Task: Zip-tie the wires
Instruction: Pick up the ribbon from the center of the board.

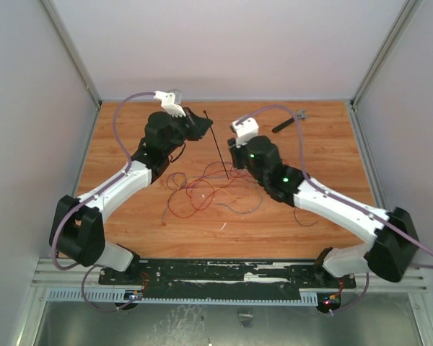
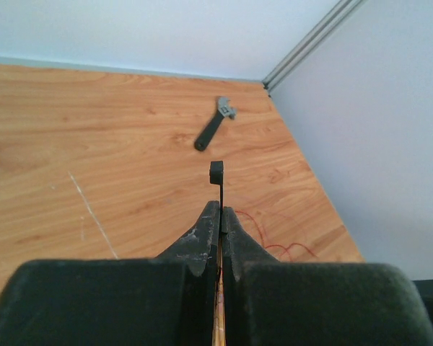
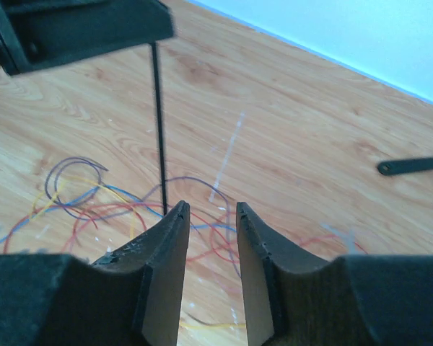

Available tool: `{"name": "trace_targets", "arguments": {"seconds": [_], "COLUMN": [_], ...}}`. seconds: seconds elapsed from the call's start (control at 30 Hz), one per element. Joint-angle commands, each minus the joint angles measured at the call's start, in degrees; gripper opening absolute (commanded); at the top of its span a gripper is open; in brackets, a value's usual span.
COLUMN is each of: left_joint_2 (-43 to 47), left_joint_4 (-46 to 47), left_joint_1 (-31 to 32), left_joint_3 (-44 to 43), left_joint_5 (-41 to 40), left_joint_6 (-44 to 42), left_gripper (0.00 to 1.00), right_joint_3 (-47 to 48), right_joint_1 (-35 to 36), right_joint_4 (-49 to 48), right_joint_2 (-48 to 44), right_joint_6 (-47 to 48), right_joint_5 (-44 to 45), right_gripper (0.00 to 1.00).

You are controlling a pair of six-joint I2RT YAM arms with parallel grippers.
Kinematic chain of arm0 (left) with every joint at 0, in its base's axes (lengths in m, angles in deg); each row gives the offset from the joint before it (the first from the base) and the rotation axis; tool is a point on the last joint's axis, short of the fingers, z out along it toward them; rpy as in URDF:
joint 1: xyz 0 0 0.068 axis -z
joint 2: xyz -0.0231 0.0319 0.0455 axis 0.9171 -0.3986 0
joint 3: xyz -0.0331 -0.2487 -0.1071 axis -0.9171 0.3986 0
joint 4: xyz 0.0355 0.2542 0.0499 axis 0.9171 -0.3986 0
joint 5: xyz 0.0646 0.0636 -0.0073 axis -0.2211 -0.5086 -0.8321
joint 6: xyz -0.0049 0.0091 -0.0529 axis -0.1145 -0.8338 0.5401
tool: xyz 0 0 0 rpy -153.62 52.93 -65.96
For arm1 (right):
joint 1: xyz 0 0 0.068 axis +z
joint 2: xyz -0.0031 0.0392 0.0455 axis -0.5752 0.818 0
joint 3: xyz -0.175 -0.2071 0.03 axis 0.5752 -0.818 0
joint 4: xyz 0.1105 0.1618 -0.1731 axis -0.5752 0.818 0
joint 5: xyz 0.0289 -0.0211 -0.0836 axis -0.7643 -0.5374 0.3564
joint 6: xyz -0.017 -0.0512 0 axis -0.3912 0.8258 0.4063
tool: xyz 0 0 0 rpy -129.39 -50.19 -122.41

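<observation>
Right gripper is part-open with nothing between the fingers. The zip tie runs top to bottom of frame, just left of them. Its tail drops into the wires mid-tabletop, possibly touching wood. Left gripper is clamped on the tie below its head. Right arm is nearer the free tail.

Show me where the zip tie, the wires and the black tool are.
zip tie (image 1: 216,144), top external view, middle of the strip.
wires (image 1: 200,189), top external view, centre of the red tangle.
black tool (image 2: 210,132), left wrist view, on its handle.
</observation>
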Motion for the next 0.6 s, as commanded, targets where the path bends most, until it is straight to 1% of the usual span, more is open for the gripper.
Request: {"name": "trace_targets", "arguments": {"seconds": [0.0, 0.07, 0.17, 0.23, 0.3, 0.43, 0.57], "left_joint_2": [-4.97, -8.4, -13.74, -17.04, -20.62, -29.95, -37.63], "left_joint_4": [3.03, 2.94, 4.67, 7.47, 10.18, 9.83, 10.64], "left_joint_1": [-2.93, -4.55, -7.29, -8.57, -9.39, -9.69, -9.69], "left_joint_3": [-3.49, -6.09, -9.76, -11.19, -13.08, -21.96, -29.41], "left_joint_5": [9.31, 14.34, 20.22, 21.72, 23.19, 25.94, 28.19], "left_joint_6": [-6.68, -9.54, -10.21, -9.97, -10.18, -11.17, -11.39], "left_gripper": [0.0, 0.0, 0.0, 0.0, 0.0, 0.0, 0.0], "right_joint_3": [-6.74, -9.89, -12.7, -14.07, -15.37, -18.67, -21.91], "right_joint_1": [-4.45, -8.06, -15.34, -18.06, -18.82, -18.91, -19.22], "right_joint_4": [-1.14, -1.38, 1.12, 3.4, 5.53, 7.09, 6.27], "right_joint_2": [-10.13, -14.51, -19.41, -21.77, -23.76, -27.57, -30.38], "right_joint_6": [-1.98, -1.63, -2.91, -3.57, -3.59, -4.05, -4.56], "right_joint_5": [-5.3, -10.92, -20.64, -24.34, -25.42, -25.69, -25.78], "right_gripper": [0.35, 0.35, 0.35, 0.35, 0.37, 0.41, 0.41]}}
